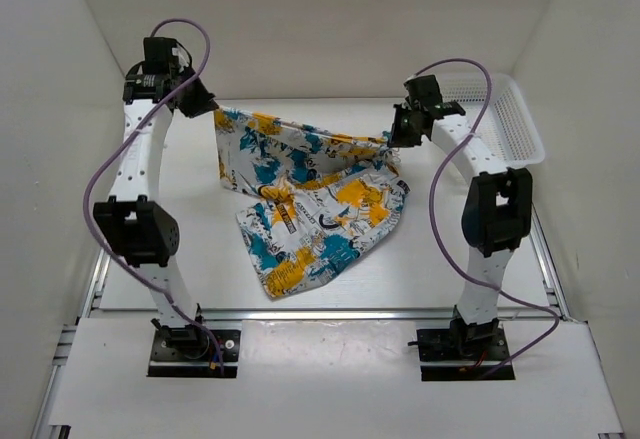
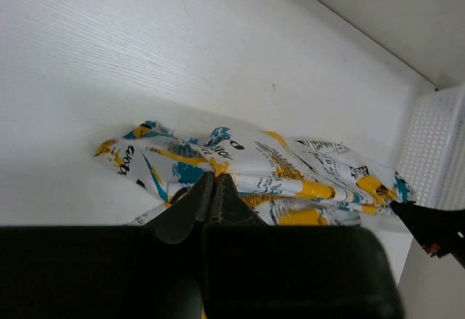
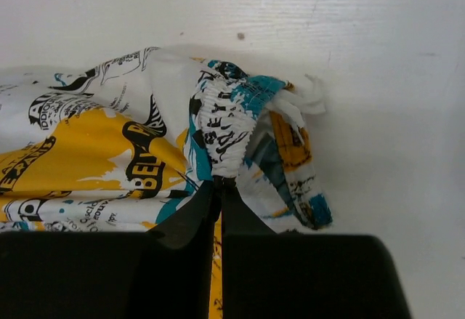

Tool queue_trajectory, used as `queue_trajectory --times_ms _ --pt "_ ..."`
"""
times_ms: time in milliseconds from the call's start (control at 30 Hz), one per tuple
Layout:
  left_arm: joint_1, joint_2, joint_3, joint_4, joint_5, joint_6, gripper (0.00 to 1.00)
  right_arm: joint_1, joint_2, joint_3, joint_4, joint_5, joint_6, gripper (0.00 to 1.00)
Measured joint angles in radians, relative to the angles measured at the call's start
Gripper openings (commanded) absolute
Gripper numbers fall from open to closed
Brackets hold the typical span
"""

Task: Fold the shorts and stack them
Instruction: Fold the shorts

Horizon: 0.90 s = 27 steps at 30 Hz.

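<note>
The shorts (image 1: 310, 199), white with yellow, teal and black print, hang stretched between both grippers above the table, their lower part resting on the white table (image 1: 450, 249). My left gripper (image 1: 205, 101) is shut on the shorts' left upper corner; its black fingers (image 2: 190, 203) pinch the cloth (image 2: 290, 177) in the left wrist view. My right gripper (image 1: 398, 137) is shut on the right end of the gathered waistband (image 3: 225, 126), its fingers (image 3: 192, 217) closed on the elastic edge. The shorts (image 3: 94, 159) spread out to the left there.
A white plastic mesh basket (image 1: 510, 119) stands at the back right, next to the right arm, and shows at the right edge of the left wrist view (image 2: 436, 144). White walls enclose the table on three sides.
</note>
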Motion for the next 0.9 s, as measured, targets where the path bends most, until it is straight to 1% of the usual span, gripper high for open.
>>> queue_trajectory --times_ms 100,200,267,400,500,667,767,900 --pt "-0.017 -0.121 -0.051 0.003 0.006 0.014 0.1 -0.002 -0.076 -0.058 -0.012 -0.015 0.0 0.0" --pt "-0.019 -0.231 -0.058 0.002 0.008 0.02 0.1 -0.002 -0.195 -0.087 -0.028 -0.035 -0.001 0.0" --pt "-0.018 -0.304 -0.049 -0.003 0.007 0.023 0.1 -0.003 -0.287 -0.087 -0.04 -0.037 -0.006 0.0" --pt "-0.002 -0.439 0.018 -0.013 0.009 0.023 0.1 -0.004 -0.512 -0.082 -0.063 -0.074 -0.037 0.0" --pt "0.011 -0.545 0.08 -0.02 0.013 0.012 0.1 0.003 -0.643 -0.023 -0.113 -0.13 -0.09 0.0" --pt "0.02 -0.693 0.246 -0.039 0.015 -0.005 0.1 0.043 -0.792 0.088 -0.197 -0.175 -0.161 0.0" --pt "0.02 -0.755 0.336 -0.067 0.021 -0.013 0.1 0.052 -0.858 0.154 -0.248 -0.199 -0.173 0.0" --pt "0.021 -0.82 0.416 -0.105 0.022 -0.019 0.1 0.055 -0.919 0.251 -0.3 -0.215 -0.175 0.0"
